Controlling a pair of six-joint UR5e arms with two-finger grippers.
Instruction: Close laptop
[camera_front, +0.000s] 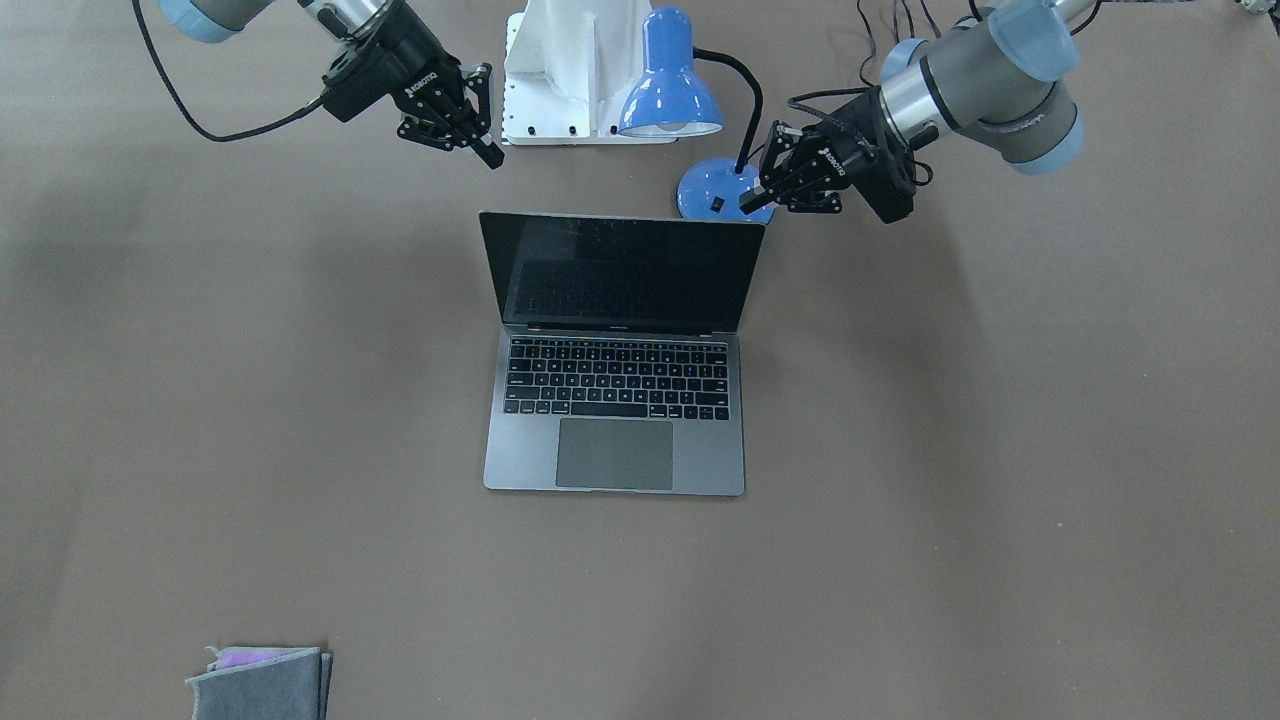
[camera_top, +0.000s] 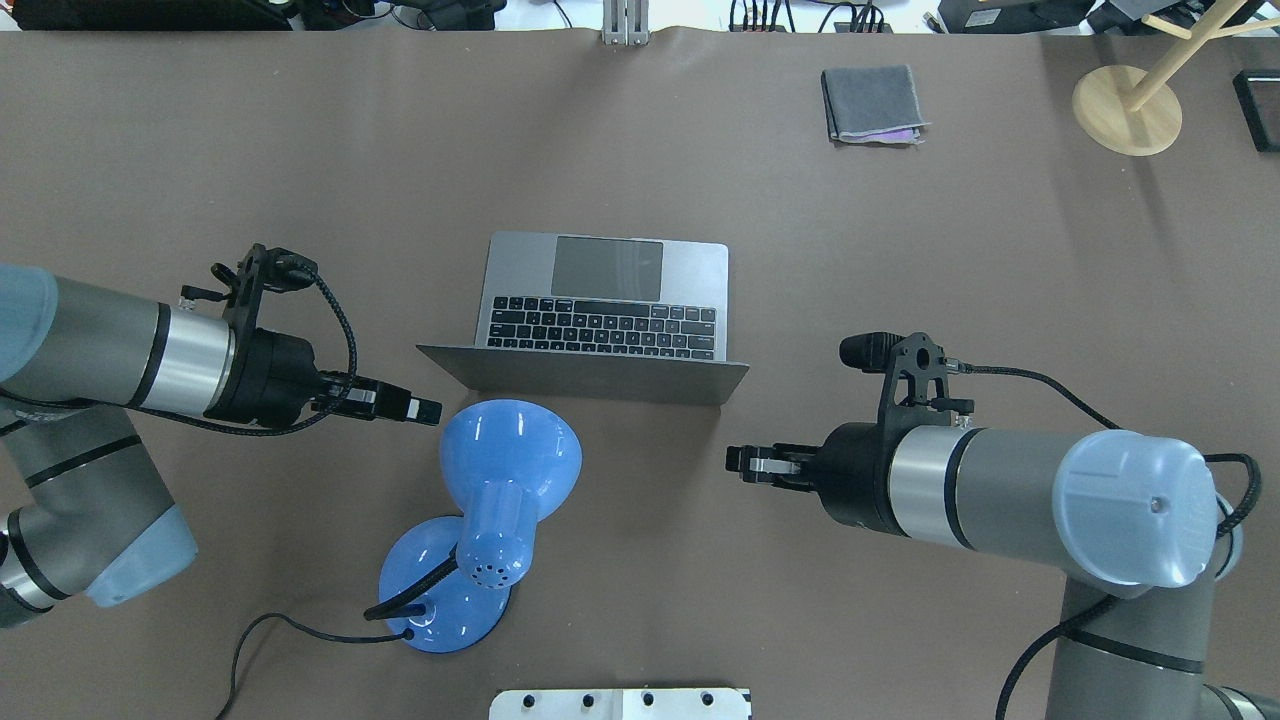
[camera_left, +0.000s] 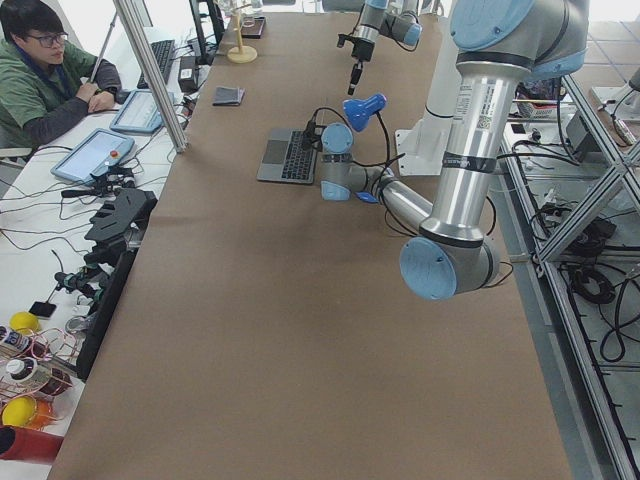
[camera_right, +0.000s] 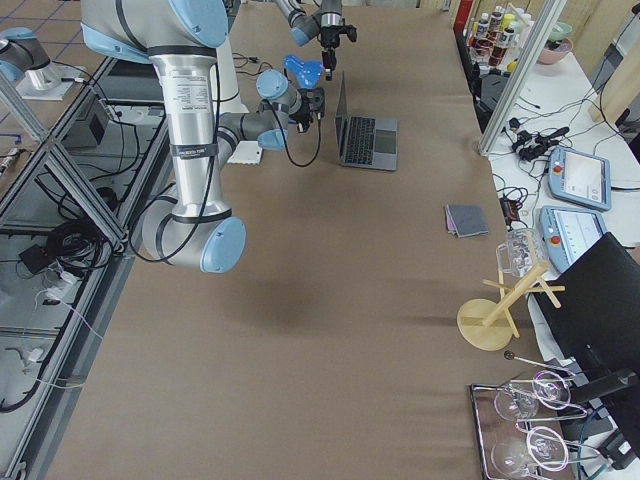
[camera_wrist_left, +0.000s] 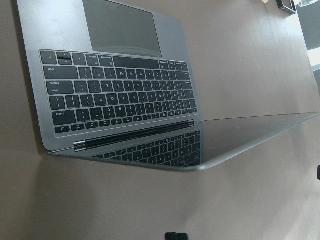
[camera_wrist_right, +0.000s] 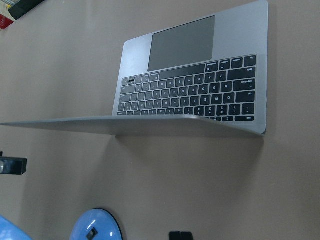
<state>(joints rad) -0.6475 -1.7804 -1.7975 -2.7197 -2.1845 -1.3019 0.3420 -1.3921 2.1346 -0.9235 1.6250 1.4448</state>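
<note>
The laptop (camera_front: 615, 455) is found open at the middle of the table (camera_front: 1000, 500). Its base lies flat, its lid is raised and leaned slightly back towards the robot, and its trackpad edge is turned to the operators' side. Bare tabletop is seen along both side edges and the front edge of the base.

Behind the lid the room is tighter. The blue desk lamp (camera_top: 510, 455) is set just behind the lid's corner on the robot's left, with its shade hung over its base. The left gripper (camera_top: 430, 410) is held beside that corner, apart from the lid and close to the lamp's shade. Its fingers are pressed together with nothing between them. The right gripper (camera_top: 733, 461) is held behind the opposite corner, apart from it, and is likewise pinched together and empty. A folded grey cloth (camera_top: 873, 103) and a wooden stand (camera_top: 1127, 108) are placed well apart from the laptop, near the far edge.

The dark screen is shown in full only in the front-facing view; from overhead the lid is reduced to a thin grey wedge. In the left wrist view the keyboard's reflection in the screen is shown, and the paired fingertips (camera_wrist_left: 176, 236) are caught at the bottom edge. In the right wrist view the lid is presented edge-on, with the lamp's base below it. An operator (camera_left: 45, 75) seated at a side desk is shown only in the exterior left view.
</note>
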